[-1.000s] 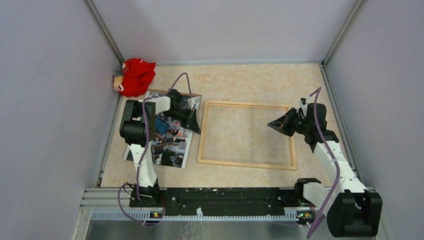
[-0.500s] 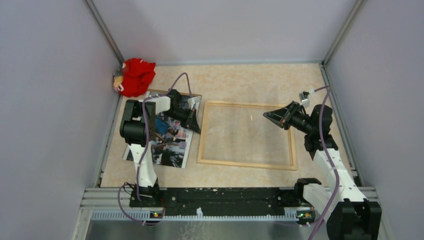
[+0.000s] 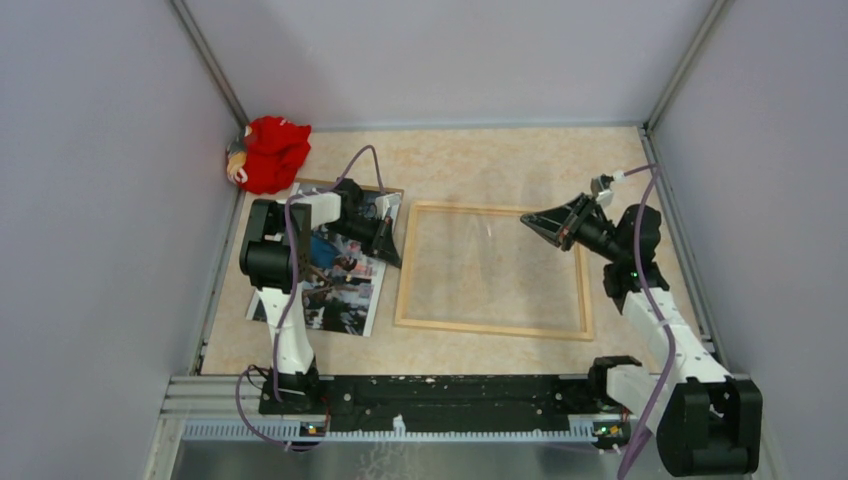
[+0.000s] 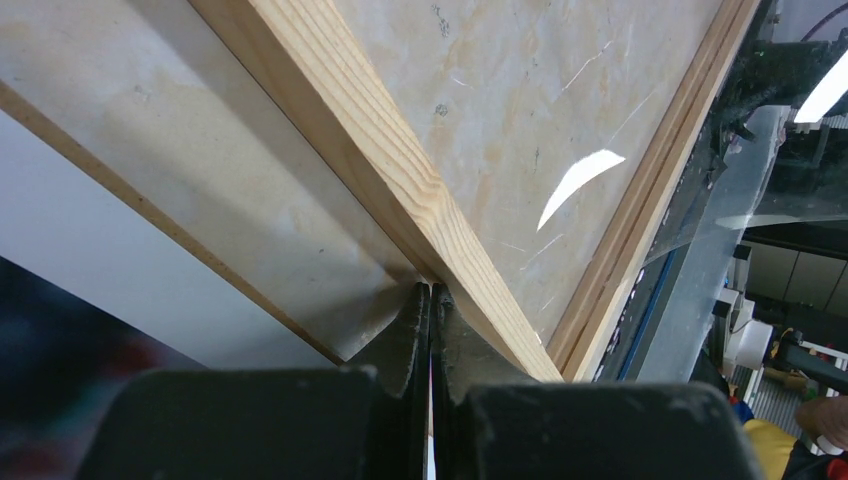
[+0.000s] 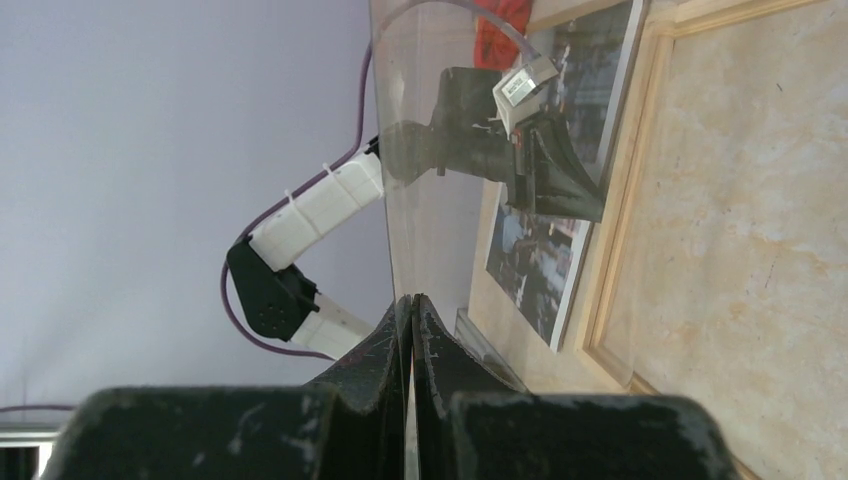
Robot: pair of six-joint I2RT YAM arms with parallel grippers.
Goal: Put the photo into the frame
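The light-wood frame (image 3: 490,328) lies flat mid-table. My right gripper (image 3: 527,218) (image 5: 411,300) hovers over its right half, shut on the edge of the clear pane (image 5: 420,120), which tilts up out of the frame and shows only faintly from above. The photo (image 3: 345,285) (image 5: 545,260) lies face up left of the frame on a brown backing board (image 3: 390,192). My left gripper (image 3: 393,258) (image 4: 431,292) is shut with nothing visible between its fingers. Its tips rest at the outer side of the frame's left rail (image 4: 380,150).
A red cloth figure (image 3: 268,153) sits in the far left corner against the wall. Grey walls enclose the table on three sides. The black mounting rail (image 3: 450,390) runs along the near edge between the arm bases.
My right gripper has risen and swung back toward the far side, tilting the pane steeper off the frame. The left arm, photo and frame have stayed put.
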